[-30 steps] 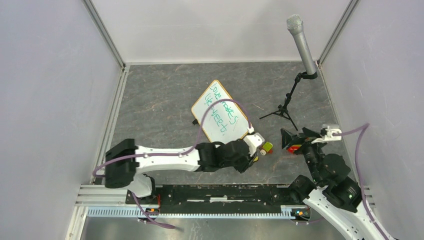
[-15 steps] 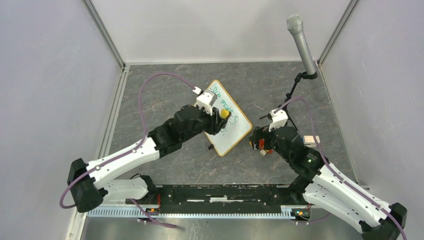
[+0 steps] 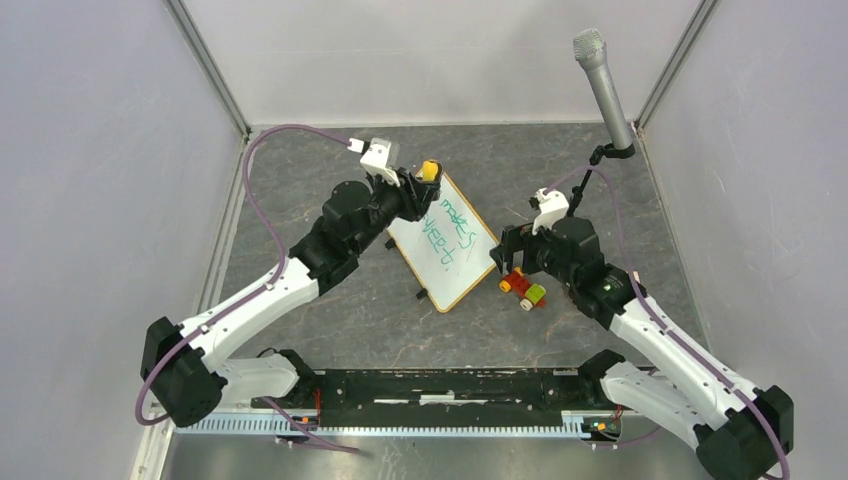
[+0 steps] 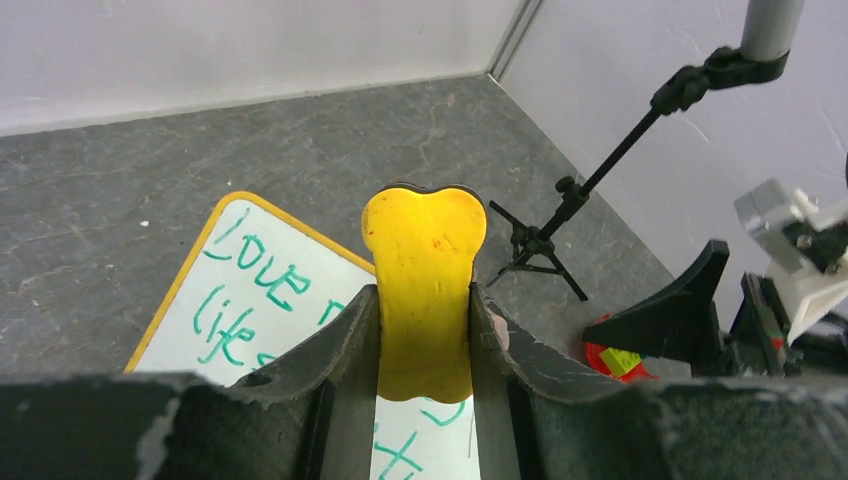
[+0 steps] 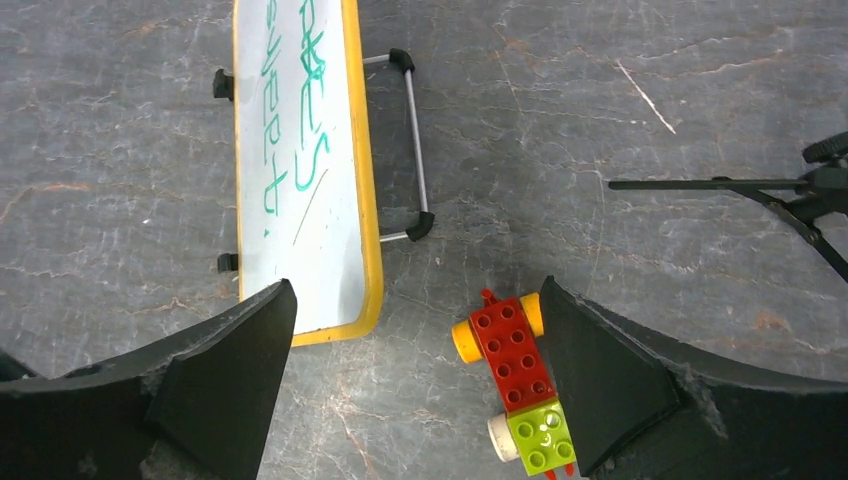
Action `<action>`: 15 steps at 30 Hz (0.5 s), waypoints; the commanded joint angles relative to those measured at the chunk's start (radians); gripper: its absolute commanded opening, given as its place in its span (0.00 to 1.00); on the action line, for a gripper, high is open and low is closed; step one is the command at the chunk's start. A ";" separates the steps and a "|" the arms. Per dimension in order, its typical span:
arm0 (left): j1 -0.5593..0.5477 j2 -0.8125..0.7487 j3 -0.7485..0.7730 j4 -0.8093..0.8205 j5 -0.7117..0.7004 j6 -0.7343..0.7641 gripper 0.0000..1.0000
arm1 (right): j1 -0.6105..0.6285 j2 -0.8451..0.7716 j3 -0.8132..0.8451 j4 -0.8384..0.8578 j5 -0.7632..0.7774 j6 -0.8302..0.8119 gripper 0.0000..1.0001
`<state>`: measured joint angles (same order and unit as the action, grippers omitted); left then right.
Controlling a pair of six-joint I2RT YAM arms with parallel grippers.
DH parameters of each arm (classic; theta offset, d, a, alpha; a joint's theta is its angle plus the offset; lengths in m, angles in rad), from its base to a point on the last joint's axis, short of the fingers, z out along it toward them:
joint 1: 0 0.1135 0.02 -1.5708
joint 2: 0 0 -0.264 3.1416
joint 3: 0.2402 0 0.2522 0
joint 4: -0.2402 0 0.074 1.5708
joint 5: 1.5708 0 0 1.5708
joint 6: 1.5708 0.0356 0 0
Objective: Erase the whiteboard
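Observation:
The whiteboard lies on the grey floor and carries green handwriting. It also shows in the left wrist view and the right wrist view, where its black wire feet stick out. My left gripper is shut on a yellow eraser and holds it above the board's far corner. The eraser stands upright between the fingers. My right gripper is open and empty at the board's right edge, its fingers spread over the board's near corner and a toy.
A red and green brick toy with yellow wheels lies just right of the board and shows in the right wrist view. A microphone on a black tripod stand is at the back right. White walls enclose the floor.
My left gripper carried the yellow eraser from the board's near corner across it to the far corner. My right arm swung in to the board's right edge. The board has not turned.

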<state>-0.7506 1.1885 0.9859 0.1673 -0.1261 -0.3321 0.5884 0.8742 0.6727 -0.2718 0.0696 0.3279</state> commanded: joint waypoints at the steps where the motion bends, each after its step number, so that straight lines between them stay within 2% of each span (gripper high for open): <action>1: 0.018 0.006 -0.086 0.106 0.041 0.029 0.41 | -0.072 0.028 0.021 0.094 -0.244 -0.067 0.98; 5: 0.047 0.030 -0.147 0.155 0.091 0.029 0.41 | -0.110 0.081 0.043 0.096 -0.329 -0.085 0.96; 10: 0.062 0.079 -0.169 0.223 0.206 0.019 0.41 | -0.144 0.141 0.071 0.090 -0.381 -0.090 0.85; 15: 0.063 0.125 -0.199 0.294 0.196 0.019 0.41 | -0.183 0.165 0.053 0.142 -0.464 -0.072 0.72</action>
<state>-0.6895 1.2896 0.8043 0.3260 0.0406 -0.3321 0.4335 1.0271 0.6964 -0.2134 -0.2909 0.2550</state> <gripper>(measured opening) 0.414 0.756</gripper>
